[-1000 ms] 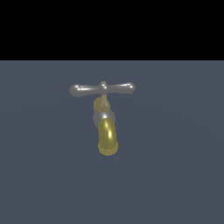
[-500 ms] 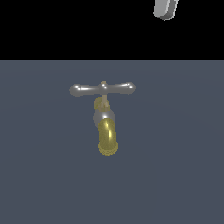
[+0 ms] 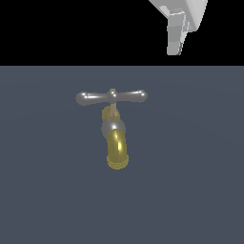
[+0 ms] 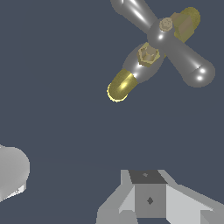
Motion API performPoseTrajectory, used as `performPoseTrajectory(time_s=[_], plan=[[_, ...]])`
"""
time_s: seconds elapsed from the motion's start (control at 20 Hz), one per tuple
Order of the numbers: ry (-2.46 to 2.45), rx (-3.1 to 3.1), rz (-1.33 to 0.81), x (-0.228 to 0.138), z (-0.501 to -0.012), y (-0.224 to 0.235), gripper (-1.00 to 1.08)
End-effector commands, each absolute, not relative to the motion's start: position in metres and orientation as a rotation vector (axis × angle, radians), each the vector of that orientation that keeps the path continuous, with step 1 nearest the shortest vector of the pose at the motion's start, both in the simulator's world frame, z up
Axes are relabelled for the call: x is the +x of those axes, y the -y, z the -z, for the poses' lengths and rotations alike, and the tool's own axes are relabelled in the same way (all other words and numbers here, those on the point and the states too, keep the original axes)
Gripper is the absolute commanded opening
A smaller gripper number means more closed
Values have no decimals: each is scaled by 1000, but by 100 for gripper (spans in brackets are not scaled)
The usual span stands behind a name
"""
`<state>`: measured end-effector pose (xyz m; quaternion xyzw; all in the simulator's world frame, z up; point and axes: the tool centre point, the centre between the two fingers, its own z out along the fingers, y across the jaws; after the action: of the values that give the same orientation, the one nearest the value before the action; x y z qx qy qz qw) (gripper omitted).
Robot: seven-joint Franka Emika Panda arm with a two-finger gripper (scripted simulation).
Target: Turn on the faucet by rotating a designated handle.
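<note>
Faucet (image 3: 116, 138) frontal outside, overhead from wrist

desk (image 3: 190, 190): flat dark slate-grey surface, plain and unmarked, filling the lower part of the exterior view | on it: faucet (image 3: 114, 131) sitting near the middle, brass-yellow spout pointing toward the camera | handle (image 3: 111, 97) lying crosswise on top

Pale grey pincer (image 3: 177, 33) hanging from the exterior view's upper right, empty, jaw state unclear
</note>
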<state>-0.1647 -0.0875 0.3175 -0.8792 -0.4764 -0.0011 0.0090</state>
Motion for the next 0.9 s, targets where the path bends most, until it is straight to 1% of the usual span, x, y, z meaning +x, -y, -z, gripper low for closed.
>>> performPoseTrajectory(time_s=[0.0,0.85], plan=[[1572,-2702,3,-156,-308,90,-100],[2058,-2371,-2,-101,-246,91,-100]])
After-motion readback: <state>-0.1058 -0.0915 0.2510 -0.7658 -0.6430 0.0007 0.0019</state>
